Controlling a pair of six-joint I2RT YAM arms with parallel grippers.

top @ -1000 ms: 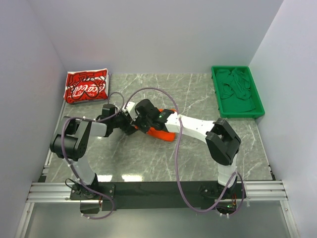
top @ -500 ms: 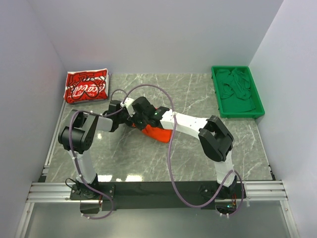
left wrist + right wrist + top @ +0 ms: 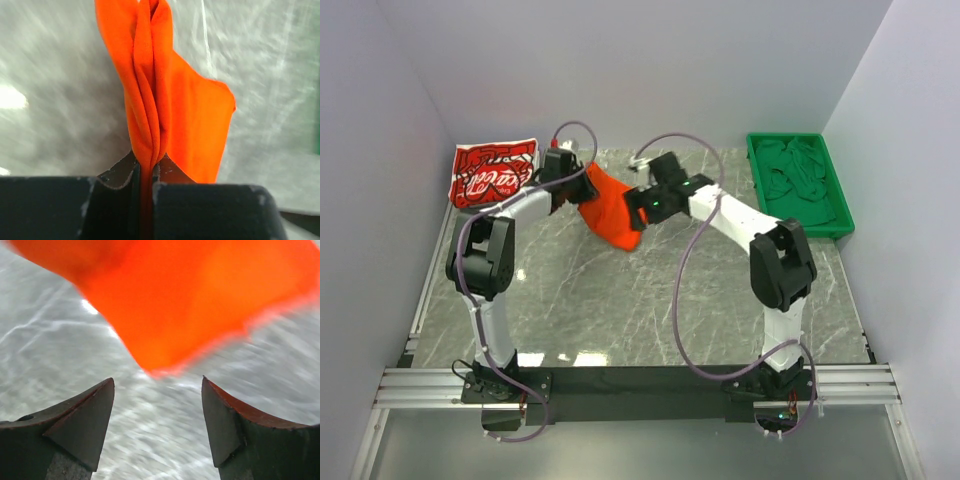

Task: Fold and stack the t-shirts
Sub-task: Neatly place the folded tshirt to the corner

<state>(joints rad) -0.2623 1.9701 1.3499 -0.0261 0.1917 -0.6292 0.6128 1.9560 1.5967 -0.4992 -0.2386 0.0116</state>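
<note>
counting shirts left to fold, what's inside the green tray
Crumpled green cloth fills the green tray; whether it is one garment or several, and anything beneath it, is hidden.

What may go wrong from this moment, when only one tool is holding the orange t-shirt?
1. The left tool pinches only a narrow bunched fold of the orange t-shirt, so the cloth may slip out.
2. The right tool is open and holds nothing, so the shirt may land crumpled instead of flat.
3. The left tool works close to the folded red t-shirt, and the trailing cloth may disturb it.
</note>
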